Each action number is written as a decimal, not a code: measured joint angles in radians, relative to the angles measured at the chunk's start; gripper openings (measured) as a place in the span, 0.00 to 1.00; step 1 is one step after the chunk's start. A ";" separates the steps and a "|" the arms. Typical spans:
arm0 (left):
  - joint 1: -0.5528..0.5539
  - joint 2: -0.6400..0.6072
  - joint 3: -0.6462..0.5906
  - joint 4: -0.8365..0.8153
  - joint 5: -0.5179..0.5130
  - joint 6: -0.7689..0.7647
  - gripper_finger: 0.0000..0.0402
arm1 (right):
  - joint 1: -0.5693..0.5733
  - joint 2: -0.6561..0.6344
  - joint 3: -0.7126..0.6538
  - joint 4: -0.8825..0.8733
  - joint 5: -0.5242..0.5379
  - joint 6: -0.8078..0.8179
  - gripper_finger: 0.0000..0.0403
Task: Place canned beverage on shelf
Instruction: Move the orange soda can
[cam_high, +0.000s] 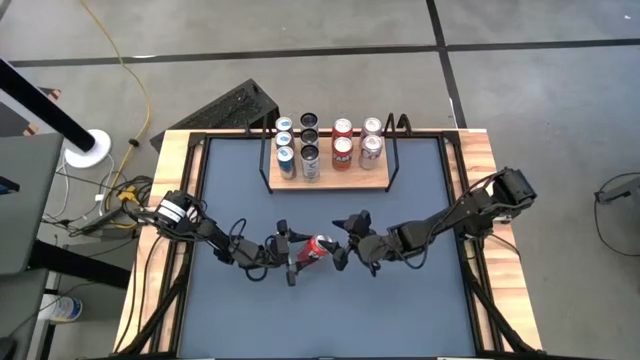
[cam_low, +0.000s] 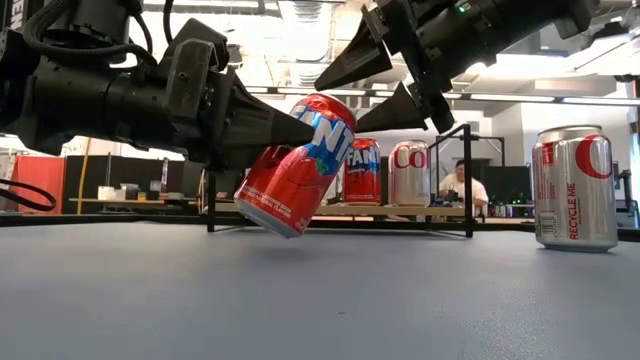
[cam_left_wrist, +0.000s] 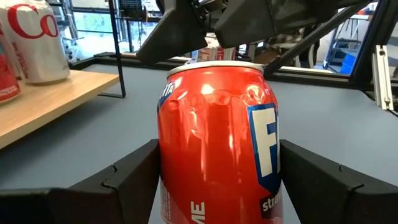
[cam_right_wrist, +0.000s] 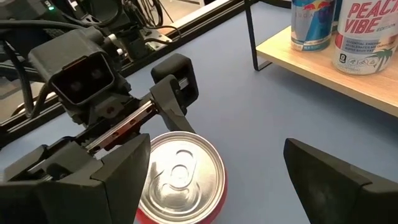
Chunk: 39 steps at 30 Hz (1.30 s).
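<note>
A grey concrete floor (cam_high: 330, 30) crossed by dark seams surrounds the table, with a yellow cable (cam_high: 125, 70) trailing over it. Beyond the table, long ceiling lights (cam_low: 300, 15) glow overhead, a red cabinet (cam_low: 38, 182) stands at one side, and 1 person (cam_low: 462, 186) sits at a desk.

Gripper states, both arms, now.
Left gripper: closed on the red Fanta can, held tilted above the table.
Right gripper: open, fingers spread on either side of the can's top, holding nothing.
</note>
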 joint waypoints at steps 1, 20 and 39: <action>0.000 0.000 0.000 0.000 0.000 -0.002 0.70 | 0.000 0.000 0.000 -0.001 0.000 0.000 0.87; 0.017 0.000 0.020 -0.011 0.035 -0.024 0.70 | -0.010 -0.002 0.000 -0.025 -0.058 -0.056 0.87; 0.047 -0.006 0.147 -0.300 0.103 -0.019 0.70 | -0.015 -0.002 0.000 -0.074 -0.109 -0.166 0.87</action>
